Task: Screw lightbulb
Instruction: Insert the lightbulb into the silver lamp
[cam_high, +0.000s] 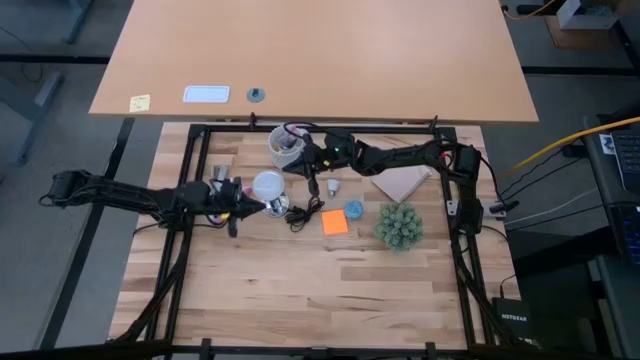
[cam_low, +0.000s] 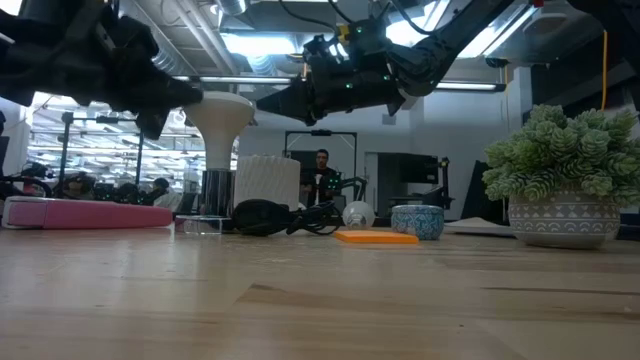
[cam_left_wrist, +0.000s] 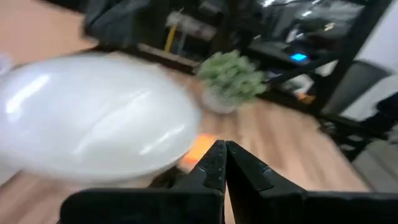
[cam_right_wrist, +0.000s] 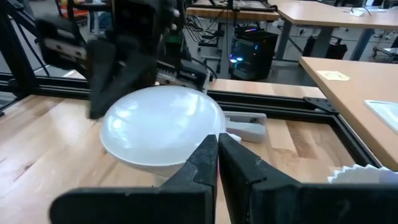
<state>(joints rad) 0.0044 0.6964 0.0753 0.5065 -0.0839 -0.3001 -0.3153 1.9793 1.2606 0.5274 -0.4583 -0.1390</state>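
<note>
Lightbulb (cam_high: 268, 185) upright on its socket left of centre toward the back of the desk (cam_high: 300, 290), left gripper (cam_high: 262, 207) and right gripper (cam_high: 308, 165) beside it, jaws closed empty; black box reads "NETGEAR".

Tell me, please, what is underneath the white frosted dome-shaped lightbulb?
Under the lightbulb, an upright shiny cylindrical socket stands on the wooden table. The bulb's narrow end is covered where it meets the socket, so whether it is threaded in cannot be seen.
</note>
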